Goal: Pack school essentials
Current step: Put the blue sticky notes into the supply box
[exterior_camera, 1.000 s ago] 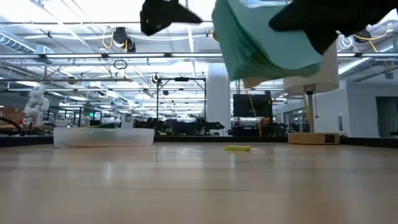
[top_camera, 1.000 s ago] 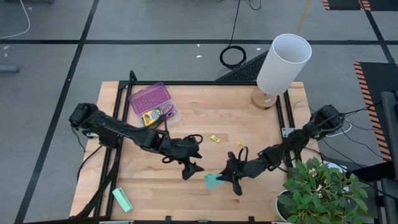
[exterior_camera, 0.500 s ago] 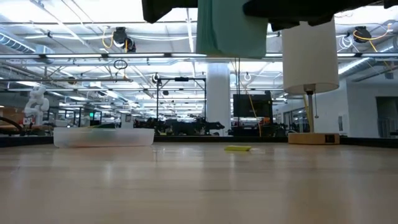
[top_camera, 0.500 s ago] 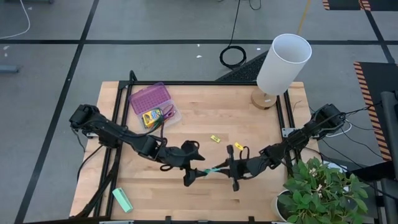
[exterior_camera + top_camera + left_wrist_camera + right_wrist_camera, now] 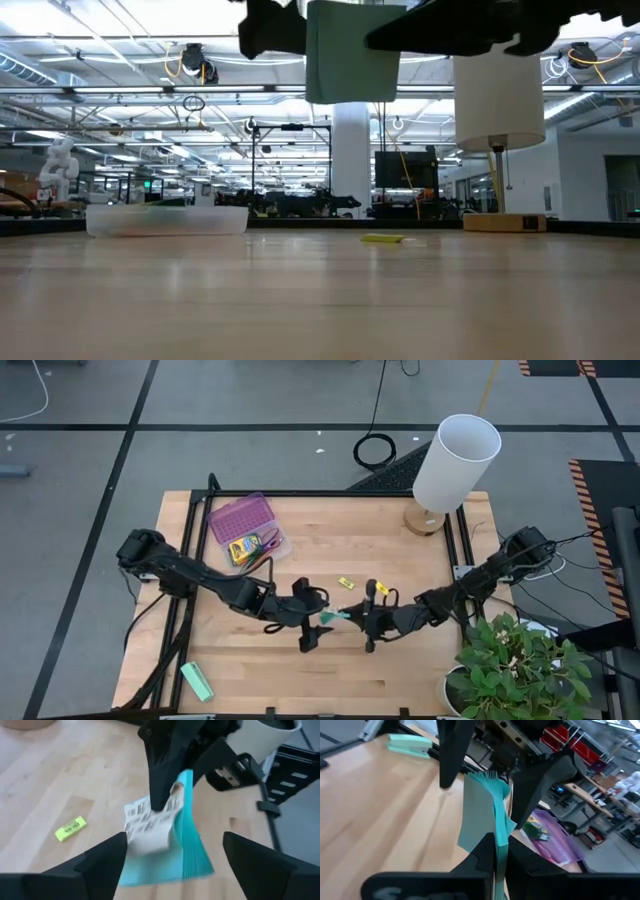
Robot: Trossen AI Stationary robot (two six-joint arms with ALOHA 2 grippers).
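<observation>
The cyan sticky-note pad [image 5: 335,616] hangs in the air above the table's middle, with my right gripper [image 5: 352,619] shut on it. My left gripper [image 5: 318,622] is open. One of its fingers stands on each side of the pad's free end [image 5: 172,852] with room between, touching nothing. The tiny yellow piece [image 5: 346,583] lies flat on the table just beyond them. At the far left an open case [image 5: 241,518] with a purple lid lies on the table. The crayon box [image 5: 244,547] and purple-handled scissors [image 5: 269,541] lie in it. My right gripper pinches the pad between its two fingers at the edge nearest it [image 5: 496,851]. The fingers reach level from the table's right side. The pad is lifted clear and stands on edge, with its sheets fanned apart at the free end [image 5: 495,780].
A mint-green block [image 5: 196,681] lies at the near left corner. A white lamp [image 5: 452,465] stands at the far right corner, and a potted plant [image 5: 515,660] stands off the near right corner. Bare wood lies below and in front of the grippers.
My right gripper has carried the pad toward the table's far edge and a little left. It has turned the pad from lying flat to standing on edge. The pad now sits between my left gripper's open fingers, which have stayed about where they were.
</observation>
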